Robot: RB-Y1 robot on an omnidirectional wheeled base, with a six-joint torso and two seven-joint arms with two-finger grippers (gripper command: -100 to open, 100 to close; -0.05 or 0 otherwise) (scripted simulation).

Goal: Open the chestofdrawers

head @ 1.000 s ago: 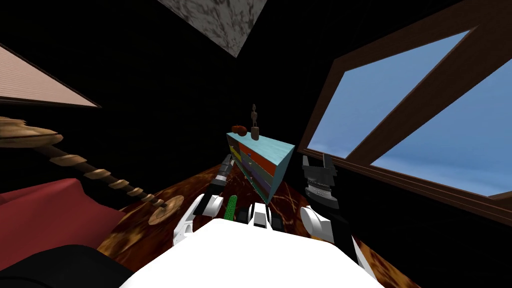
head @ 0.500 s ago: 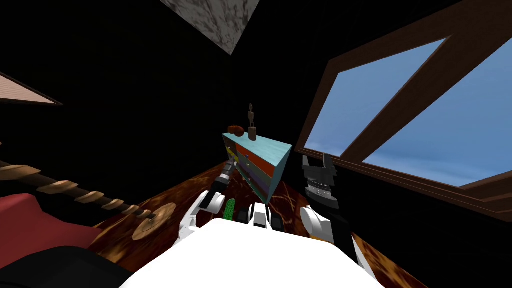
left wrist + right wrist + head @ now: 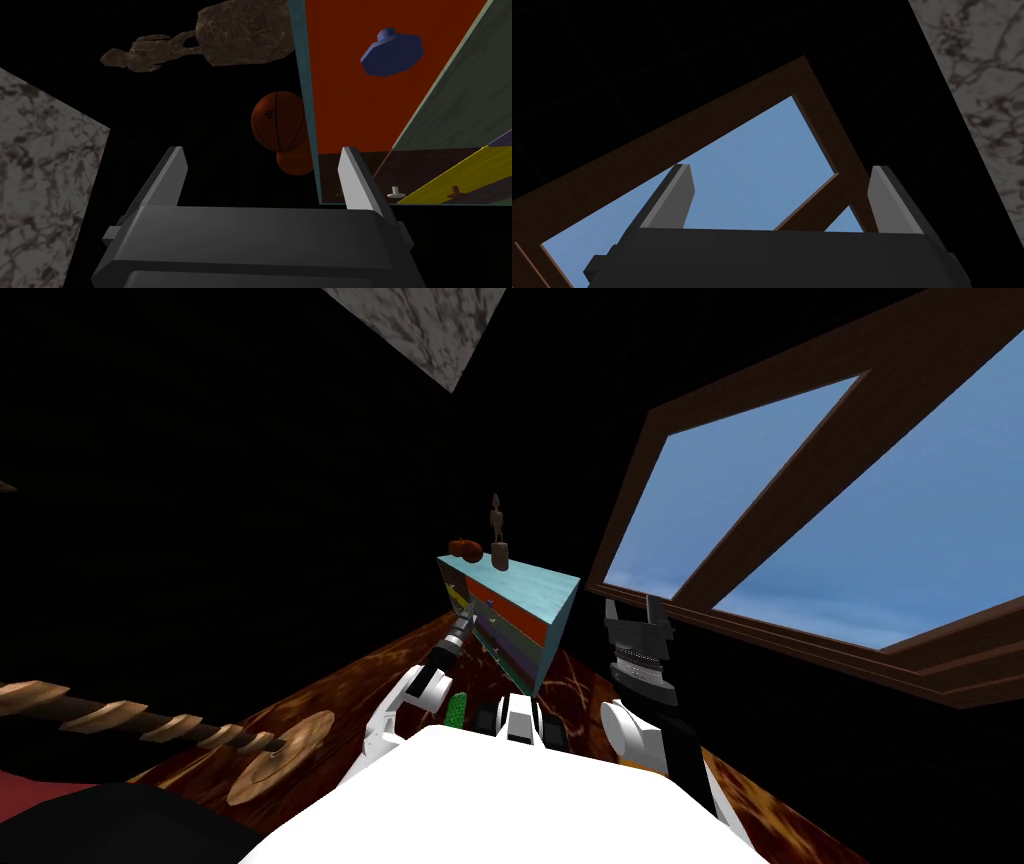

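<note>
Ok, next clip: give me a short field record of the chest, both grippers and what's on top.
chest of drawers: teal top, coloured fronts, none visibly pulled out
left gripper: open, by the orange drawer edge; blue knob not gripped
right gripper: open, raised near the window
on top: basketball, brown figurine

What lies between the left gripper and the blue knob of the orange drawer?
Nothing: in the left wrist view, bare orange drawer front lies between the open left gripper and the blue knob.

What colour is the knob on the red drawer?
Dark blue. The round knob on the orange-red drawer front shows best in the left wrist view.
</note>
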